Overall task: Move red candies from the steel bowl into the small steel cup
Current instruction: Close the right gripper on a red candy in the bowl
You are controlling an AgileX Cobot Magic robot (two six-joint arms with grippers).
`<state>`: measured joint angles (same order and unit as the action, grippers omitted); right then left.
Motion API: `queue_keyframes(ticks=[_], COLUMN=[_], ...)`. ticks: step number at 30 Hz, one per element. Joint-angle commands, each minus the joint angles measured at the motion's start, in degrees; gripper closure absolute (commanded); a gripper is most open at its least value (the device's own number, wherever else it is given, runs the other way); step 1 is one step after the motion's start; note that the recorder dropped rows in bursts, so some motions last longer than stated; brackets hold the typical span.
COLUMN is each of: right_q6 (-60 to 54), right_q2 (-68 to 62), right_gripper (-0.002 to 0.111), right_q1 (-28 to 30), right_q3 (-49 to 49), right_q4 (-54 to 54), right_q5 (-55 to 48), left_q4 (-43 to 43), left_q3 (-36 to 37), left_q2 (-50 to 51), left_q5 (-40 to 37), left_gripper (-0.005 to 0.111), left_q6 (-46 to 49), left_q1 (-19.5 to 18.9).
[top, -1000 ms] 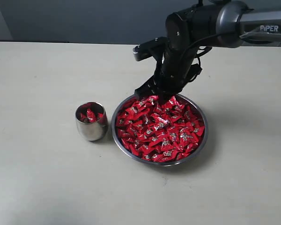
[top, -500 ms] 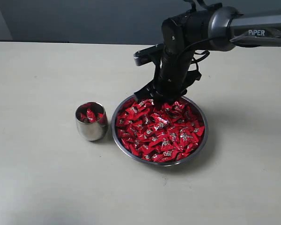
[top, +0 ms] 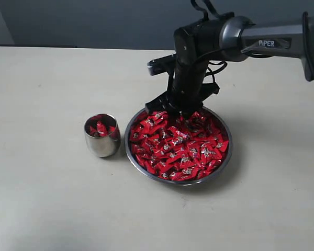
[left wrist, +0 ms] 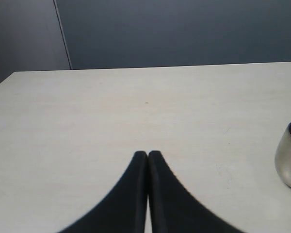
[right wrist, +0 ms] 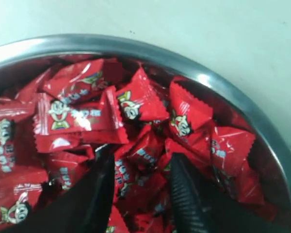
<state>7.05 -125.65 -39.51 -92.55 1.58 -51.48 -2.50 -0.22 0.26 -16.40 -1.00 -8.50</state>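
Since a second ago the black right arm has shifted a little toward the left of the exterior view. The bowl and cup have not moved.

In the exterior view, the right jaws dip into the far side of the wide, shallow, shiny steel bowl, which is heaped with small candies in glossy red wrappers. Just beside the bowl, on its left, stands the small rounded polished steel cup, with a few red candies already in it. Both rest on the pale tabletop.

In the left wrist view, the left jaws are pressed together with nothing between them, hanging above bare tabletop. The cup shows at the edge of the picture, well apart from them.

In the right wrist view, the right jaws stand apart, sunk among the candies near the bowl's rim. One candy lies between them, not yet pinched.

These candies look light, with slick, crinkly wrappers over a firm core. They are likely to slide or squirt sideways, and neighbours may lift with them. The firm middle of a candy is the best place to pinch, not its flat crimped ends, and a single piece suits these narrow tips.
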Motion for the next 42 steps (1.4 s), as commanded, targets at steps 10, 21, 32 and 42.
queue_keyframes(ticks=[10,21,32,42], right_q6=[0.5,0.5,0.1,0.0], right_q2=[0.1,0.1,0.1,2.1], right_gripper=[0.076,0.083,0.109,0.109], right_q1=[0.1,0.1,0.1,0.1], right_q3=[-0.7,-0.7,-0.7,-1.7], right_q4=[4.6,4.4,4.4,4.5], right_q5=[-5.3,-5.2,-4.3,-4.9], left_q4=[-0.1,-0.1,-0.1,-0.1], left_q3=[0.2,0.2,0.2,0.2], left_q2=[-0.3,-0.3,-0.3,-0.3], left_q5=[0.1,0.1,0.1,0.1], left_gripper=[0.106,0.106,0.106,0.106], left_q6=[-0.1,-0.1,-0.1,-0.1], left_q1=[0.1,0.1,0.1,0.1])
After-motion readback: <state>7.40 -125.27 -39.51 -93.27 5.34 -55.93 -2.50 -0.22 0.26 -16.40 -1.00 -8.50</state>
